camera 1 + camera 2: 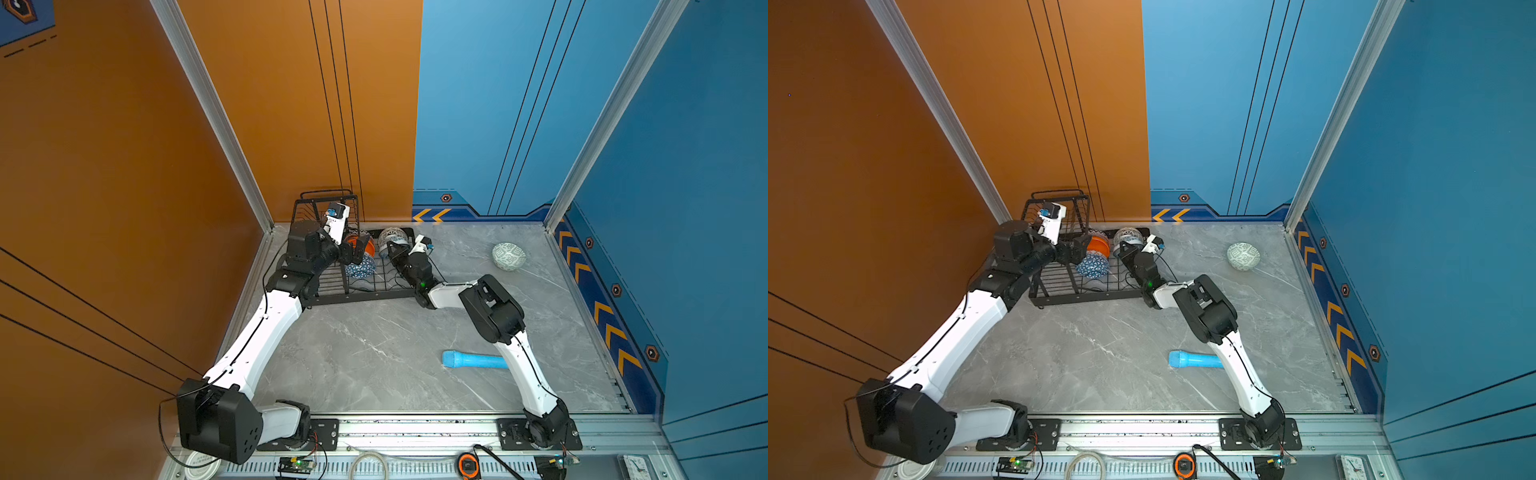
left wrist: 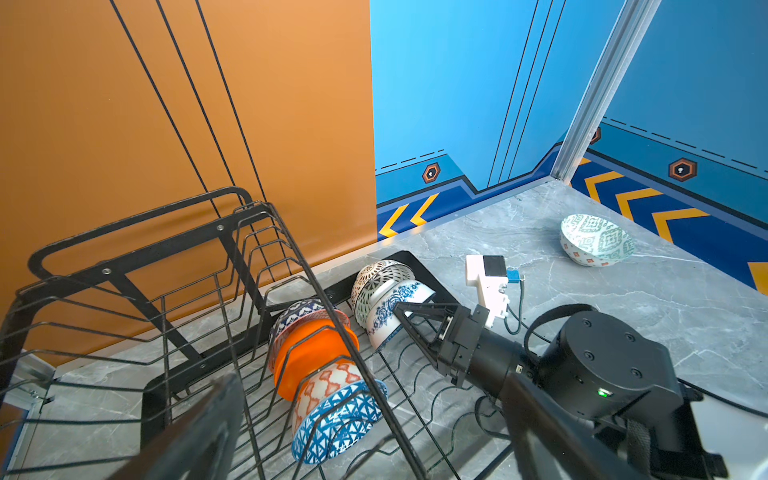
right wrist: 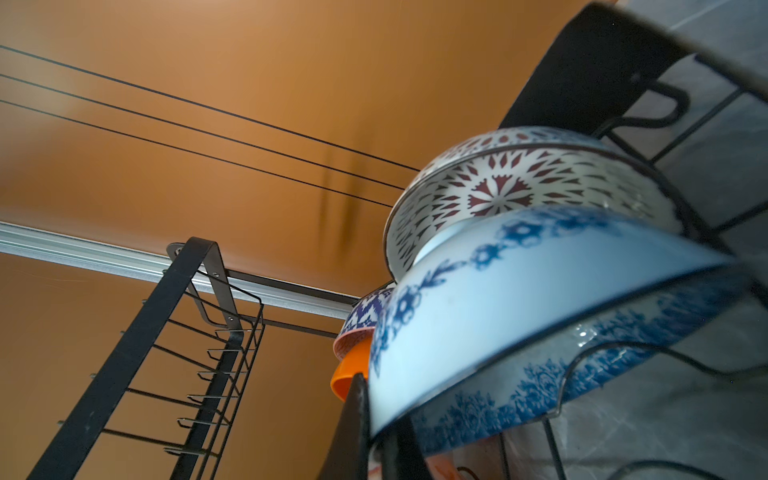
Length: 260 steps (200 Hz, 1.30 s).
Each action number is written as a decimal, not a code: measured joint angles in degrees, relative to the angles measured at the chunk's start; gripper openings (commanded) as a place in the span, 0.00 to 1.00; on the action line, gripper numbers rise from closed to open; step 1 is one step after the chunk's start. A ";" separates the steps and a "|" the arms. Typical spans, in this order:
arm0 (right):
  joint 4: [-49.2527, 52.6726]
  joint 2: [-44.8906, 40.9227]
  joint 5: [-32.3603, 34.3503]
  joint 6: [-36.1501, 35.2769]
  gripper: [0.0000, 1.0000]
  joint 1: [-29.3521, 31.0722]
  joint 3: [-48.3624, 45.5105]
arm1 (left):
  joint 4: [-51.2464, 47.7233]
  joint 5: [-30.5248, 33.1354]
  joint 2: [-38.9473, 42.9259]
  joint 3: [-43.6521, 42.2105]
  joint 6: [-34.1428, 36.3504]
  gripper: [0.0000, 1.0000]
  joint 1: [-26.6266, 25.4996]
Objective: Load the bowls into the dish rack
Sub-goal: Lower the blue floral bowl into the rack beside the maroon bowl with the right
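The black wire dish rack (image 1: 365,294) (image 1: 1084,297) (image 2: 137,249) stands in the far left corner. Several bowls lean on edge in its lower tray: blue triangle (image 2: 340,419), orange-white diamond (image 2: 328,384), plain orange (image 2: 311,353), white dark-dotted (image 2: 380,274) and white-blue floral (image 2: 390,309) (image 3: 519,299). My right gripper (image 1: 390,249) (image 3: 374,432) is shut on the floral bowl's rim inside the rack. My left gripper (image 1: 354,249) (image 2: 374,382) hangs open above the orange and blue triangle bowls and holds nothing. A pale green patterned bowl (image 1: 508,255) (image 1: 1243,255) (image 2: 596,239) stands upright on the table at the far right.
A light blue cylinder (image 1: 473,360) (image 1: 1196,360) lies on the grey marble table (image 1: 374,353), partly under my right forearm. The rack's raised basket (image 1: 328,208) sits against the orange wall. Walls close in the left, back and right sides.
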<state>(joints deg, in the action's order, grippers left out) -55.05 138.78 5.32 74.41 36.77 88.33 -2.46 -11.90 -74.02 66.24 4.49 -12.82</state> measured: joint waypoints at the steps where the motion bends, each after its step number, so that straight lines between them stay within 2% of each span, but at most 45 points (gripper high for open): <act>1: 0.00 0.00 0.07 0.00 0.00 0.00 0.02 | 0.02 0.00 0.00 0.00 0.00 0.98 0.00; 171: 1.16 -0.02 4.52 1.70 0.00 1.11 -0.04 | 0.02 -0.24 -0.66 0.00 -0.92 0.98 -0.07; 260: 7.52 -1.07 6.19 3.04 0.04 1.49 1.90 | 0.04 -0.39 -0.68 0.00 -1.09 0.98 -0.66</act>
<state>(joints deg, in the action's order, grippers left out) -47.53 137.71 11.51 77.45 38.26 90.24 -2.42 -12.29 -74.70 66.24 3.40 -13.47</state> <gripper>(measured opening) 0.070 0.979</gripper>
